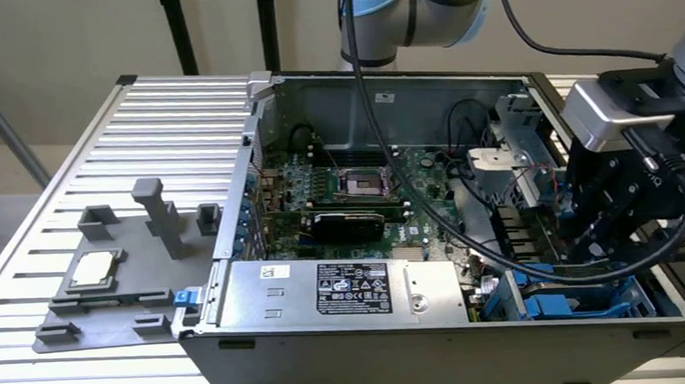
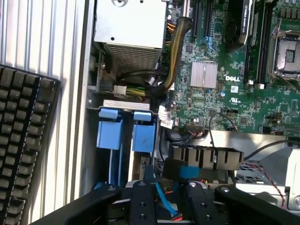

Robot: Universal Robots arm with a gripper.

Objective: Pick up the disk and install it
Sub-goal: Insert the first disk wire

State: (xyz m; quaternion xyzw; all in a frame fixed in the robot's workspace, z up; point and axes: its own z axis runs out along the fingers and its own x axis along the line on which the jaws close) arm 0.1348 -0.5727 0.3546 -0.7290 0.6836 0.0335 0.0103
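The gripper (image 2: 169, 185) hangs inside the computer case (image 1: 328, 360), near the blue drive carriers (image 2: 110, 133). Its fingers stand narrowly apart

We find the disk (image 2: 143, 137) standing on edge in the drive bay at the corner of the case. The end of its bright blue carrier faces us, and a strip of pale metal shows just past it. It sits parallel to a second blue carrier, just beside it. The rest of its body is hidden from us.
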